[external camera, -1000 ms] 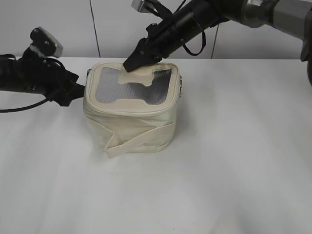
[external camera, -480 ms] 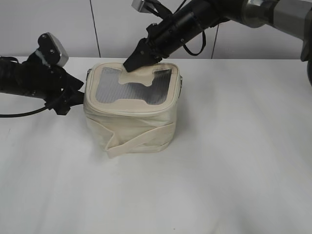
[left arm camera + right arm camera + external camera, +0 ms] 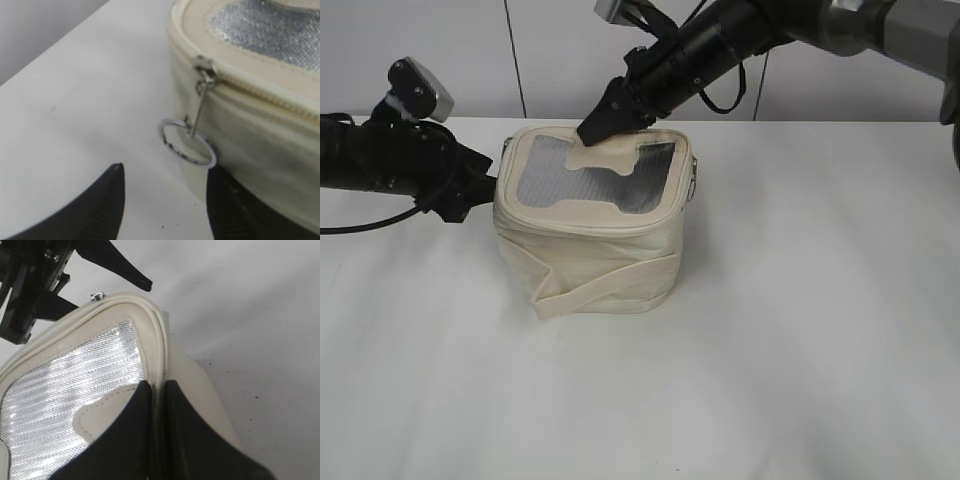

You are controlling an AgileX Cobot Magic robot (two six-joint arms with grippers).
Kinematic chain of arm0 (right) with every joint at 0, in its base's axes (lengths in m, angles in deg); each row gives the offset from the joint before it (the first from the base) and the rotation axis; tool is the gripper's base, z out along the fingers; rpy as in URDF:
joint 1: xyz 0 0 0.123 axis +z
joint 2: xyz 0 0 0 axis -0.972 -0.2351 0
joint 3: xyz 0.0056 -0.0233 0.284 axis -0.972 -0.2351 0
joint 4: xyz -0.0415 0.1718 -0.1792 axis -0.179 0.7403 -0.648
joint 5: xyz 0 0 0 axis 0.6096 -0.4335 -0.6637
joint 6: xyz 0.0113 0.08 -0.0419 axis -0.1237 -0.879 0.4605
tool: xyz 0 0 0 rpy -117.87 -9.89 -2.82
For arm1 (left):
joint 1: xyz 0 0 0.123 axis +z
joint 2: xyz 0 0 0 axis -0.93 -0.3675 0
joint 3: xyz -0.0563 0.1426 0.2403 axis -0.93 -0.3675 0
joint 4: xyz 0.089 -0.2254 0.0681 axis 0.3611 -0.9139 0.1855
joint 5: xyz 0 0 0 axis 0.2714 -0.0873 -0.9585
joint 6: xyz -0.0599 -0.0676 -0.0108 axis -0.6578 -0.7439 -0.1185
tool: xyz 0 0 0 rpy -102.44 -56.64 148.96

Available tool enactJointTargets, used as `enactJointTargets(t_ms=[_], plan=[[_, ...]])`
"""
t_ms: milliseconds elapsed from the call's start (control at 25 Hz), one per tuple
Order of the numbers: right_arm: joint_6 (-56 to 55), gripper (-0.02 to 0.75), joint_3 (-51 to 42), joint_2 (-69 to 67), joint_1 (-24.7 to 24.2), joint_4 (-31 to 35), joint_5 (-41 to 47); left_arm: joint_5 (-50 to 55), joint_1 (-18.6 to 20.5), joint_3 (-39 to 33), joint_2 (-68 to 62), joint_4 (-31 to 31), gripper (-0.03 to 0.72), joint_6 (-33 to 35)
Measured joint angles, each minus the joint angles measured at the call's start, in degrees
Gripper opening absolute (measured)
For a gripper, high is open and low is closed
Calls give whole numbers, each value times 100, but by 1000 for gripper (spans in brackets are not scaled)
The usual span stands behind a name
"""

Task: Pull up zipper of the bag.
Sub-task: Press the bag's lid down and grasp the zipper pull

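the bag point(image 3: 590, 225) sits upright on the white table point(image 3: 800, 330), a little left of the middle, its grey window panel point(image 3: 585, 178) facing up. the right gripper point(image 3: 603, 122) reaches in from the far right and pinches the far rim of the lid, its two fingers point(image 3: 125, 440) closed with the rim seam between them. the left gripper point(image 3: 162, 200) hangs just beside the bag's left side, its fingers spread apart and holding nothing. the zipper point(image 3: 250, 85) runs under the lid rim; its silver pull point(image 3: 204, 75) and ring point(image 3: 187, 142) dangle between the spread fingers, slightly above their tips.
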Motion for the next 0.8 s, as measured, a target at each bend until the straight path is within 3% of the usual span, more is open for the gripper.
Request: enactJointTargets(t_ms=[560,800], plan=[[-67,53,0,0,0,-5,0,20,11,0,0,-234,417,-234],[-85,53,0,0,0,5,0,28,114,0,54,-280,417,-716]])
